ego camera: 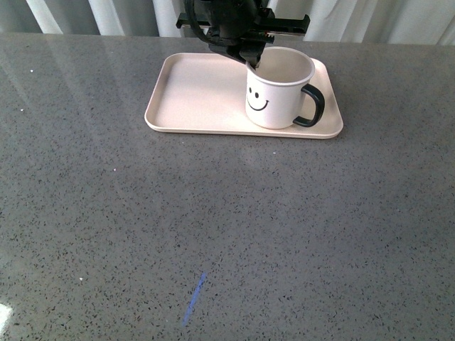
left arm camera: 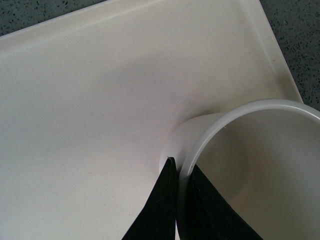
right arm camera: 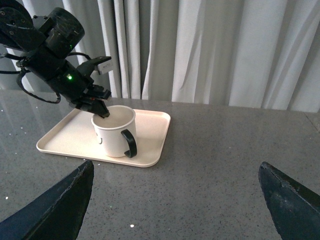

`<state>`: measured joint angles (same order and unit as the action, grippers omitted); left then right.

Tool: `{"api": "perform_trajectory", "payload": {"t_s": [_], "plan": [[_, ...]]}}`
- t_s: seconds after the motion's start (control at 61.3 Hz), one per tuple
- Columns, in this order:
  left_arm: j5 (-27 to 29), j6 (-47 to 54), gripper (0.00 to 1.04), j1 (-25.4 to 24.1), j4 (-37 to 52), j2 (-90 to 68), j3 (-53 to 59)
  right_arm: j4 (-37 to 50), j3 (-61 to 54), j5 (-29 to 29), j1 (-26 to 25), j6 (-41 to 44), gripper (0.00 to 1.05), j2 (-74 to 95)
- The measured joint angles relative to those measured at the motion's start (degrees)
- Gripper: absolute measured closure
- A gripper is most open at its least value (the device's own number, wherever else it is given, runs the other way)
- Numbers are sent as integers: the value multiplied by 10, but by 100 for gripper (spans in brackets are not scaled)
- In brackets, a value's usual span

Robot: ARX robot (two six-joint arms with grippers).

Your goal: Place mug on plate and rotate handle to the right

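Our white cylindrical smiley mug [ego camera: 274, 96] stands on the pale pink rectangular plate [ego camera: 192, 92], upper centre of the front view, its glossy black loop handle [ego camera: 318, 105] pointing right. The left tool [ego camera: 254, 62] seemingly pinches its rim; the right tool [right arm camera: 175, 165] gapes empty. We judge only release remains.

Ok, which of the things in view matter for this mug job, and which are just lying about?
Part of the job:
mug, standing on the plate
handle, on the mug's right side
left pincer, closed on the mug's rim

Just there:
blue streak on the table
curtains behind
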<state>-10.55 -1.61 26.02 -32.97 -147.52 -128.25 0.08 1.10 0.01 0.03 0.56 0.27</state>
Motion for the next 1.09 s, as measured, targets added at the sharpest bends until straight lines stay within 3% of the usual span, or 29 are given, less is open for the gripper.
{"api": "perform_trajectory", "payload": {"t_s": [0.082,0.13,0.538,0.734,0.865,0.979,0.995,1.044,1.093], "plan": [[-2,1,102,0,0,0,0,0,0,0,0,0,9,0],[-6,2,96,0,0,0,0,0,0,0,0,0,9,0],[-21,9,36,-4,16,6,3,0,0,0,0,0,9,0],[-30,15,8,-10,60,66,62,0,0,0,0,0,9,0],[-32,8,9,-22,141,156,152,0,0,0,0,0,9,0],[-32,3,9,-29,155,189,175,0,0,0,0,0,9,0],[-21,3,10,-29,162,190,179,0,0,0,0,0,9,0],[146,9,21,-24,359,218,283,0,0,-1,0,0,9,0],[253,10,32,-28,541,257,405,0,0,0,0,0,9,0]]}}
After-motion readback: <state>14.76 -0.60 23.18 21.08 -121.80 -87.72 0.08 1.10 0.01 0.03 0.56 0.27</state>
